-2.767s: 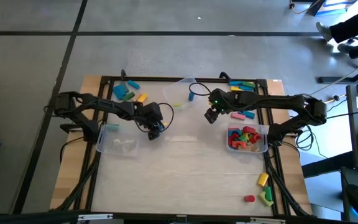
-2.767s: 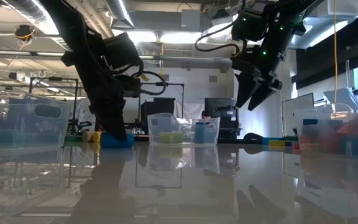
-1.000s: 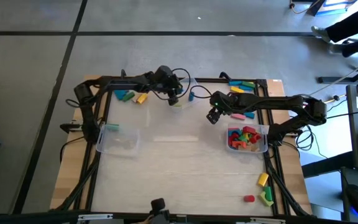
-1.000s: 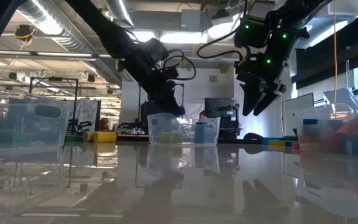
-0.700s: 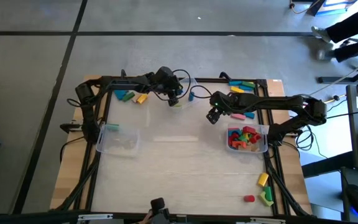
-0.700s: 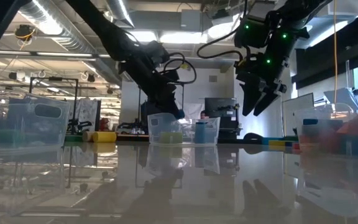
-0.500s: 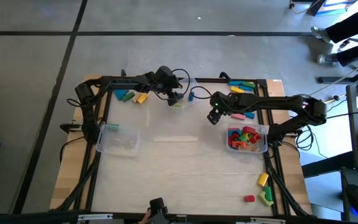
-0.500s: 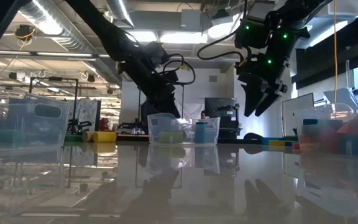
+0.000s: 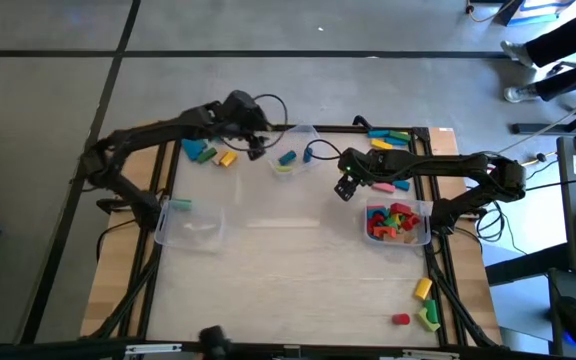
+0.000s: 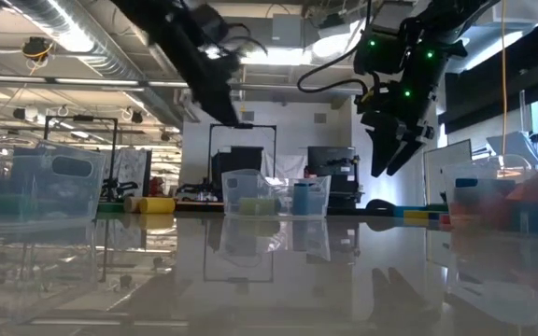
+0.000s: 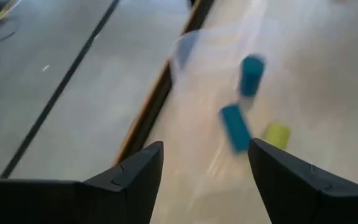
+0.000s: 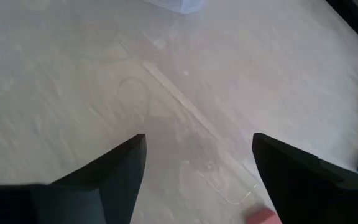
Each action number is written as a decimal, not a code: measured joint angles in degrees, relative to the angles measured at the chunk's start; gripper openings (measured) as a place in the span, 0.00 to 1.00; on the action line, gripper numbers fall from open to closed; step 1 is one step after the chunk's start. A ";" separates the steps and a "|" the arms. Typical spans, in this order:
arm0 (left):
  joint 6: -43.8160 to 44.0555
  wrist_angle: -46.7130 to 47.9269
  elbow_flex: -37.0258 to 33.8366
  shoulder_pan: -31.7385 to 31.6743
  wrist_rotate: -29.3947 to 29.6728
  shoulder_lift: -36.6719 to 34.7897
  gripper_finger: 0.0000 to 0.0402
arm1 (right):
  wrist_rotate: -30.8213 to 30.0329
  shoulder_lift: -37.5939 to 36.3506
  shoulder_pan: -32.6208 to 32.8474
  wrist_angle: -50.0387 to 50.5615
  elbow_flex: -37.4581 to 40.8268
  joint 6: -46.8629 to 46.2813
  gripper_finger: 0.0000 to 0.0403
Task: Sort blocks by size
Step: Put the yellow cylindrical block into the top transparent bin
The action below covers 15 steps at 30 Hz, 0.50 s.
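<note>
- Nearest the front edge of the table (image 9: 288, 290), at its right-hand corner, lie four loose blocks: a yellow block (image 9: 423, 288), a small red block, a green block and a yellow-green block.
- Farther in on the right, a clear bin (image 9: 399, 224) holds a heap of mostly red blocks; across on the left a second clear bin (image 9: 190, 223) shows only a small teal block (image 9: 181, 206) by its rim.
- The right gripper (image 9: 344, 188) hangs above bare table just beside the full bin — fingers spread wide, nothing between them.
- At the back, in the middle, a small clear container (image 9: 290, 150) holds a blue cylinder (image 9: 287, 157) and a yellow-green block (image 9: 284, 168); the left wrist view shows a further blue block (image 11: 235, 127) there.
- The left gripper (image 9: 256, 148) is raised just beside that container — its fingers stand apart and hold nothing.
- Along the far edge, a teal, green and yellow cluster of blocks (image 9: 208, 152) lies at the left, and a row of long bars (image 9: 389, 135) — yellow, blue, green — at the right, with a pink bar (image 9: 384, 185) and a blue one nearer the right arm.
</note>
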<state>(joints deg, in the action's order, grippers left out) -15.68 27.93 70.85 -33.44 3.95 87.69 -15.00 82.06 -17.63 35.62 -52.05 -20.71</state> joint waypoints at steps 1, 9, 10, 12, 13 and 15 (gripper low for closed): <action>-0.01 1.98 0.00 -0.30 1.57 -1.44 0.57 | 0.00 0.00 -0.02 0.04 0.02 0.00 0.73; 9.73 12.55 -2.86 -5.43 17.19 -5.19 0.57 | -0.77 0.00 0.00 0.49 0.02 0.00 0.73; 11.00 13.90 -3.65 -6.15 17.28 -5.19 0.57 | -0.81 0.00 0.00 0.68 0.02 0.00 0.73; 13.01 14.83 -5.14 -7.22 17.42 -5.19 0.57 | -0.85 0.00 -0.02 0.76 0.02 0.00 0.73; 13.91 15.10 -6.05 -7.59 17.40 -5.19 0.57 | -0.87 0.00 0.00 0.79 0.02 0.00 0.73; 14.74 15.45 -7.69 -7.91 17.36 -5.19 0.57 | -0.87 0.00 0.00 0.76 0.02 0.00 0.73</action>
<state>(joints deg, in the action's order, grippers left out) -0.94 43.39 63.16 -41.35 21.31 82.50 -15.88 82.06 -17.63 36.38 -52.03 -20.71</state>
